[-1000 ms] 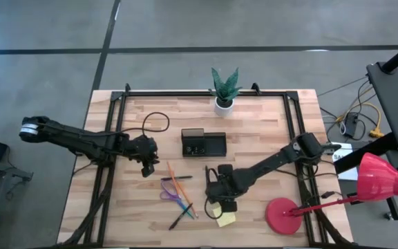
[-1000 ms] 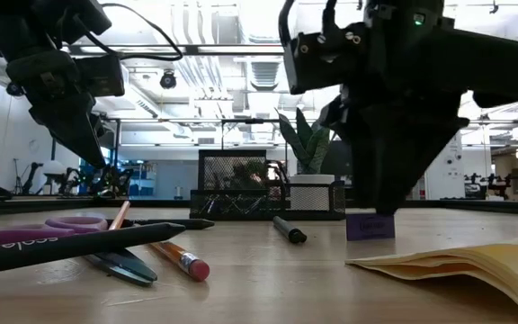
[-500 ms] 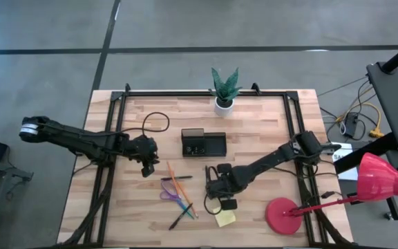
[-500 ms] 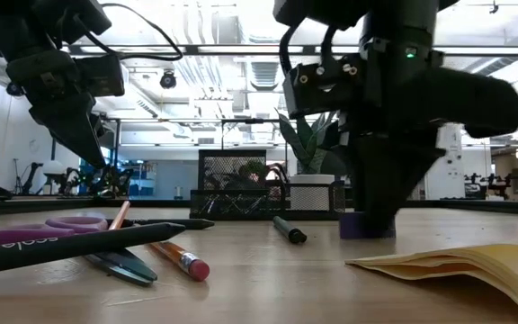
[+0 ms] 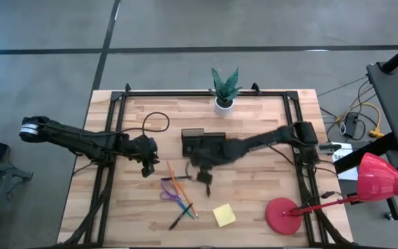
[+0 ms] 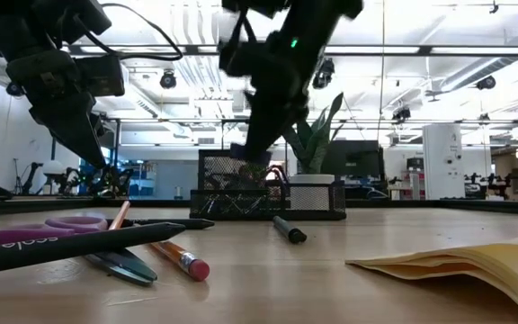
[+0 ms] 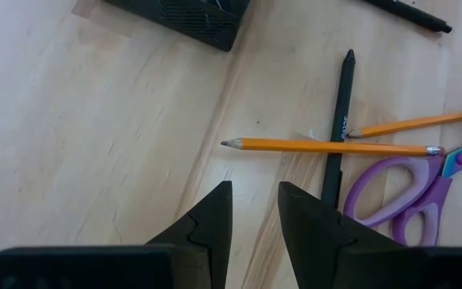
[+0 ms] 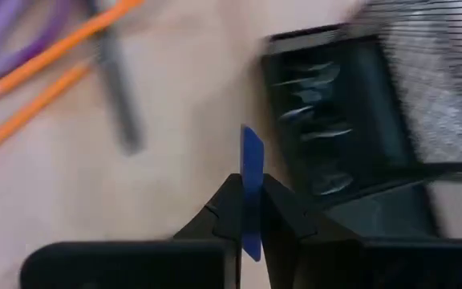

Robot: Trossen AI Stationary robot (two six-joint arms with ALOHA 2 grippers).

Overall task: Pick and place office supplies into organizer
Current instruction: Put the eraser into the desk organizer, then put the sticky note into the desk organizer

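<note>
The black organizer stands mid-table. My right gripper hovers at its near side, shut on a small thin blue piece; the organizer's compartments lie just beyond it. Purple-handled scissors, orange pencils and a black pen lie together left of centre. A black marker and the yellow sticky pad lie nearer the front. My left gripper hangs above the wood left of the pencils, its fingers a little apart with nothing between them. My right gripper pinches the thin blue piece between its two fingers, which press on its flat faces. The piece stands edge-on and sticks out past the fingertips. It is lifted clear of the table.
A white pot with a green plant stands at the far edge behind the organizer. A red disc sits at the near right corner. A black cable loop lies by the left arm. Black rails frame the table.
My right gripper has shut on the small blue piece beside the yellow pad, lifted it off the table, and swung up and toward the far left to the organizer. The yellow pad stays where it was and shows whole.
</note>
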